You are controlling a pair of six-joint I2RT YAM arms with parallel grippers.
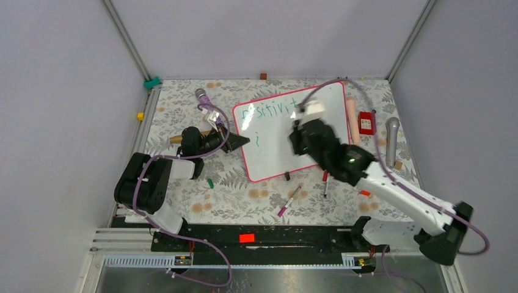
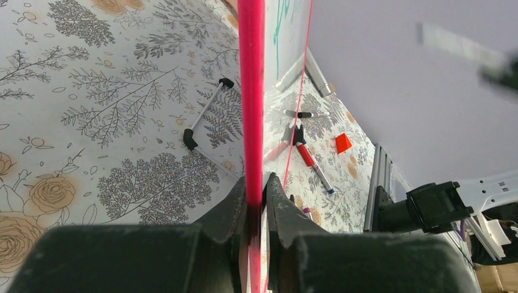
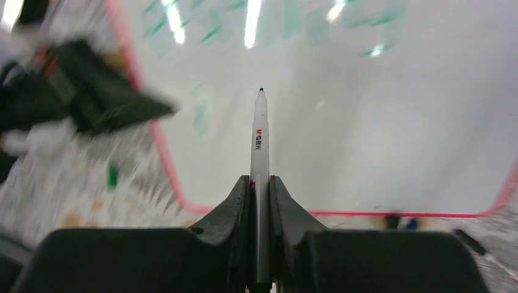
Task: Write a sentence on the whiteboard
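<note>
From above, you had the whiteboard (image 1: 275, 149) held up above the middle of the flower-patterned bench (image 1: 183, 101), set a little askew. It was a large glossy white rectangle with rounded corners and a thin pink-red frame. Green writing (image 1: 269, 110) ran along its far edge, reading roughly "positivit", and a small green mark sat lower down near the left side. Your left pincer (image 1: 240, 141) met the board's left edge, while your right arm (image 1: 391, 186) reached in over the board's right half and hid part of it. Loose pens lay on the bench just off the near edge, among them a pen with a magenta cap (image 1: 289, 200). In the left wrist view, the pink-red frame ran straight up the middle as a bright line. The left pincer was pressed together on it, one finger on each side of the edge, and a few green strokes showed on the white face at the top. In the right wrist view, your right pincer (image 3: 261, 183) was pinching a white marker (image 3: 260, 134) by its barrel, with the dark tip pointing out over the shiny white surface. The tip was not touching the board. The frame's near-left rounded corner curved below the marker, and blurred green letters and streaks of reflected light lay across the far part.
</note>
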